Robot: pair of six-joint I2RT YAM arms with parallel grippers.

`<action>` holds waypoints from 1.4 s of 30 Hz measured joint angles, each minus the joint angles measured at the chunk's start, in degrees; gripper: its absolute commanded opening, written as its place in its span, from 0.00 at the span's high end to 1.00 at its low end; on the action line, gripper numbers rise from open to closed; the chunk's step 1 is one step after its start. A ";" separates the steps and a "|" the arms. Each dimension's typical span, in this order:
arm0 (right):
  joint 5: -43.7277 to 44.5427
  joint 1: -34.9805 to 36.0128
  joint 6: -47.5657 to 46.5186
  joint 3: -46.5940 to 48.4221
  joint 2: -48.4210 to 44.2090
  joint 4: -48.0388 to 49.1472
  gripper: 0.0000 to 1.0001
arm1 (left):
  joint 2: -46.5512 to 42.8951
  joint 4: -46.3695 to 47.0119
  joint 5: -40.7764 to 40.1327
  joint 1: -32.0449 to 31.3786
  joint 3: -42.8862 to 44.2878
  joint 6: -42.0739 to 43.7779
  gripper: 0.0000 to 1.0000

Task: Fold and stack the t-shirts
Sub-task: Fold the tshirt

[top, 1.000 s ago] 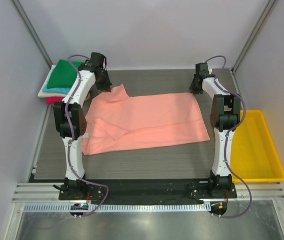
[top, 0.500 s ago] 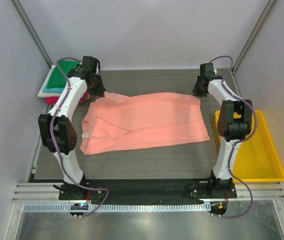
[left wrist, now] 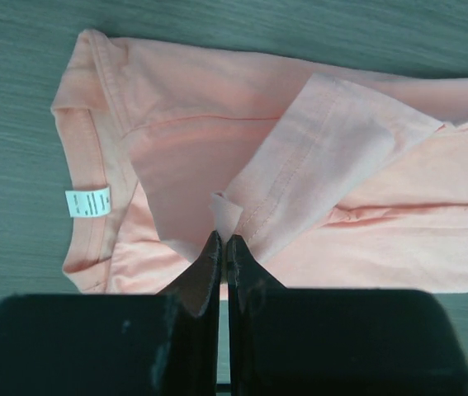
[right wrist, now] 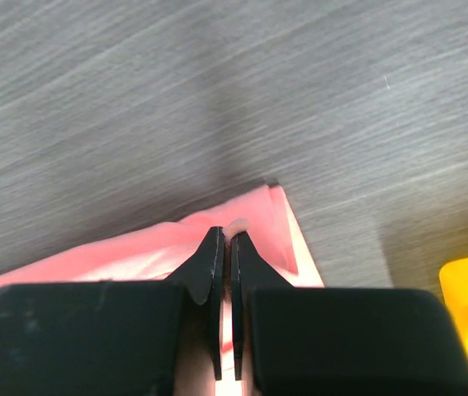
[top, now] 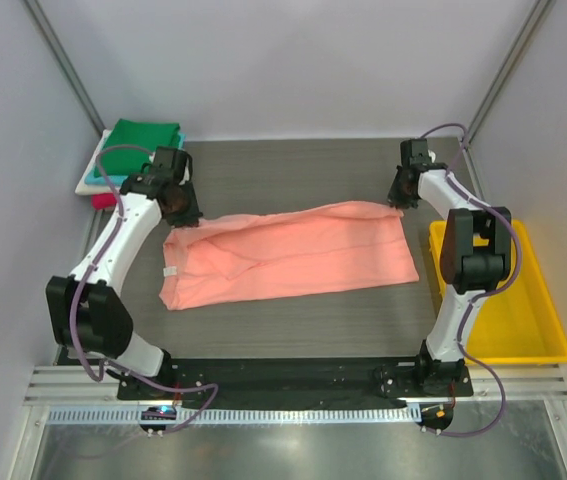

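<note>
A salmon-pink t-shirt (top: 293, 258) lies across the middle of a dark grey wood-grain table (top: 293, 165). Its neck end points left and its hem points right. A small white label (left wrist: 87, 201) shows at the collar, at the near-left part of the shirt.

The left gripper (left wrist: 221, 241) is at the shirt's far-left corner. Its jaws are pressed together on a fold of pink cloth, where a sleeve lies turned over the body of the shirt. The right gripper (right wrist: 225, 235) is at the far-right corner, with its jaws pinched tight on the edge of the same shirt. Between the two grippers the far edge of the shirt looks raised and rolled slightly toward the near side.

A stack of folded t-shirts (top: 145, 138) sits at the far-left corner. A green one is on top, with paler and red-pink layers beneath. A yellow bin (top: 523, 320) stands just beside the table's right edge.
</note>
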 measured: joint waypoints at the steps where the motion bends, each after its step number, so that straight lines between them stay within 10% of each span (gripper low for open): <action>1: 0.28 0.00 -0.04 -0.35 -0.11 -0.02 0.99 | -1.49 -0.15 -0.22 -0.28 -1.49 0.00 1.00; 19: 2.82 0.02 0.28 -7.32 -4.48 0.68 0.97 | -15.56 -0.92 -0.96 -0.83 -18.51 -0.07 1.00; 22: 2.82 0.00 1.33 -10.36 -5.88 1.09 0.75 | -16.96 -1.01 -0.59 -0.92 -20.33 -0.09 0.99; 24: 3.28 0.02 2.10 -13.20 -7.56 1.46 0.44 | -18.53 -1.55 -0.09 -0.96 -21.62 -0.22 0.93; 26: 4.46 0.00 3.21 -15.87 -9.73 1.25 0.24 | -20.44 -2.69 0.39 -1.38 -22.51 -0.28 0.69; 30: 6.25 -0.13 3.93 -17.22 -13.14 1.05 0.22 | -25.27 -4.74 1.53 -2.54 -22.71 -1.55 0.41; 42: 1.09 5.53 4.39 -12.92 -16.24 3.72 0.33 | -24.61 3.10 1.51 -2.89 -25.73 -6.71 0.53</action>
